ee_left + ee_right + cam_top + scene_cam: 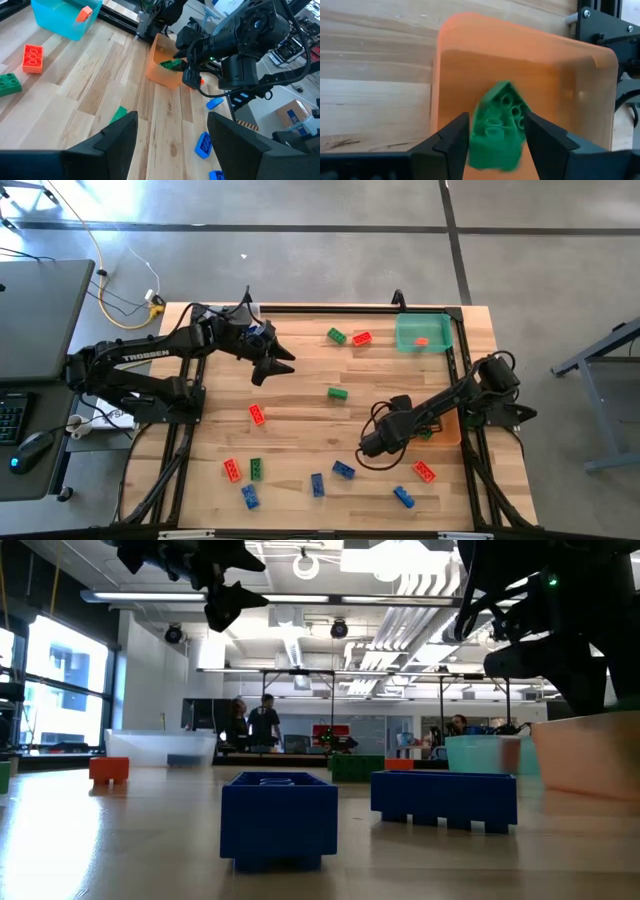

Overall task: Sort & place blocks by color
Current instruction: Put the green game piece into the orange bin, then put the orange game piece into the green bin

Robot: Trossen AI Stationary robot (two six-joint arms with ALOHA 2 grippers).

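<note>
Right pincer (492, 137), letting go of a small green studded plastic brick (496, 127), hangs over the orange square bin (530, 55) at the wooden desk's (300, 390) four o'clock; the brick's fall into the bin comes next, judging by position. Left pincer (172, 142), fingers apart, waits at eleven o'clock.
</note>
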